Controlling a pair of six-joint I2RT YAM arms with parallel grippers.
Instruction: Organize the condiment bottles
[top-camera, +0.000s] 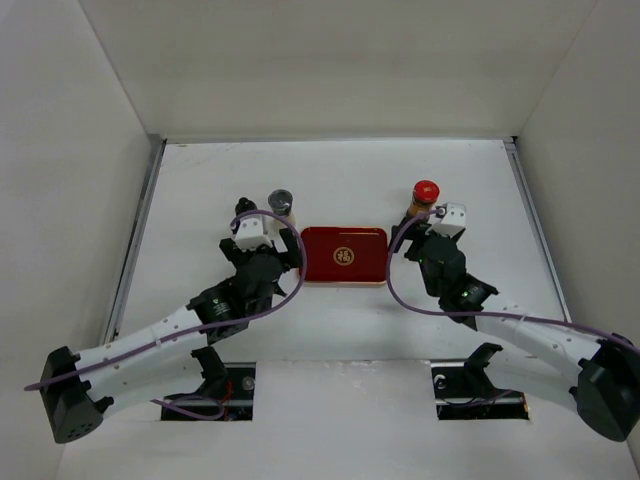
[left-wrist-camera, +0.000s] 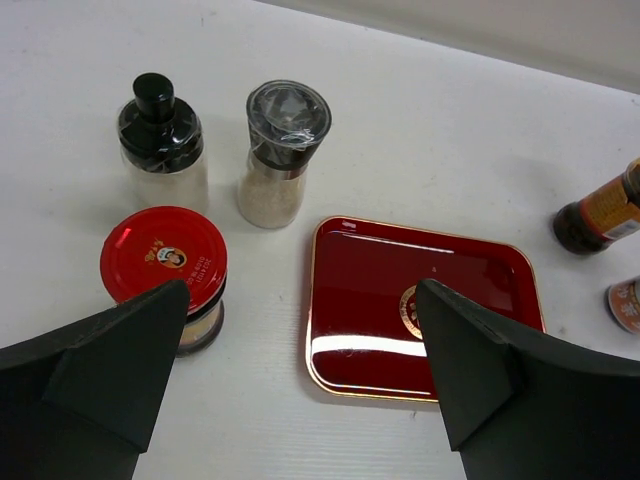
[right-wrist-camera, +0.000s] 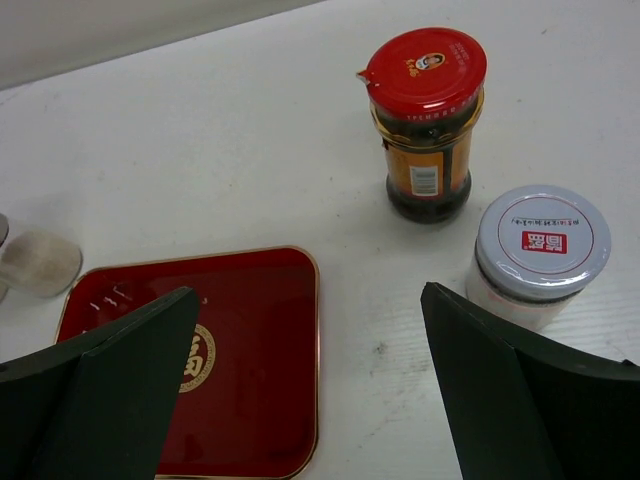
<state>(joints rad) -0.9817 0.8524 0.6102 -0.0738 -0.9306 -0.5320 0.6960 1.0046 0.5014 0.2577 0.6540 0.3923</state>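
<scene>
black fingers (left-wrist-camera: 110, 370) of your left gripper (left-wrist-camera: 302, 290) stand spread as wide as they go, gripping nothing. the gripper hovers over the white table (left-wrist-camera: 430, 110).

just beside the finger on the left of the left wrist view, a red-capped jar (left-wrist-camera: 163, 262) stands upright, its lower side hidden by that finger. beyond it stands a black-capped jar (left-wrist-camera: 160, 140) with a pale body. to the right of that one is a grey-capped jar (left-wrist-camera: 286, 150) with pale contents. both are upright, near each other but apart. under the gap and the other finger lies a flat red tray (left-wrist-camera: 380, 270) with a gold rim and a gold emblem.

your right gripper (right-wrist-camera: 310, 295) is likewise fully spread and grips nothing. in the right wrist view, the finger on the left overlaps the tray. just beside the finger on the right stands a silver-lidded jar (right-wrist-camera: 540, 245) with a pale body. beyond it stands a second red-capped jar (right-wrist-camera: 428, 120), upright, with dark brown contents and an orange label, near the silver-lidded one but apart from it.

from above, the tray lies between your two grippers at the middle of the table. three jars stand to its left and two to its right. all five jars stand on the table, outside the tray.
</scene>
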